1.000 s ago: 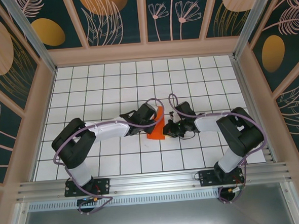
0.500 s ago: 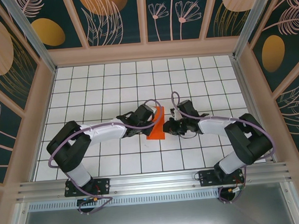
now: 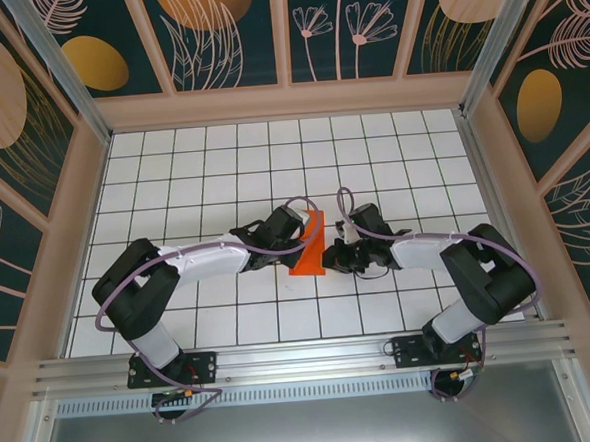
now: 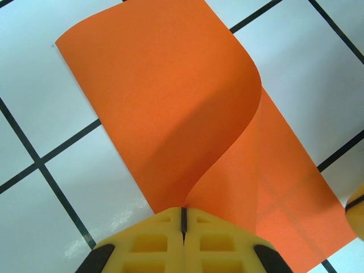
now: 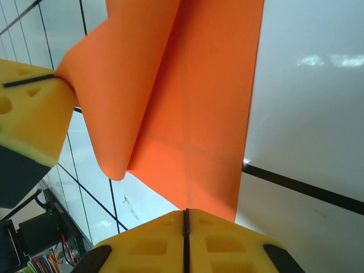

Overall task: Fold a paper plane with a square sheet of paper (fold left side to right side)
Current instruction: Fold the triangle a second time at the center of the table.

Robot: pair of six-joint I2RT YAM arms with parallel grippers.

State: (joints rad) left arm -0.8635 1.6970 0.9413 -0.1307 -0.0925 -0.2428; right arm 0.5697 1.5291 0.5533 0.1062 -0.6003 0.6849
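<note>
1. Left claw (image 4: pixel 183 213): jaws closed on the raised left edge of the square sheet of paper (image 4: pixel 170 114), curling it over toward the right side.
2. Sheet sits mid-counter (image 3: pixel 172 168) between both claws. Lower layer is flat and the fold is not yet creased.
3. Right claw (image 5: pixel 185 215): jaws together, tips at the flat layer's edge, apparently pinning it against sliding.

left claw (image 4: pixel 183 216) and right claw (image 5: pixel 185 217) hem the paper (image 4: pixel 170 102); open table (image 3: pixel 221 155) beyond them.

I read no text, label, brand, number or sign. The square sheet of paper (image 4: pixel 159 96) is unmarked; the counter (image 3: pixel 172 168) carries plain grid lines.
</note>
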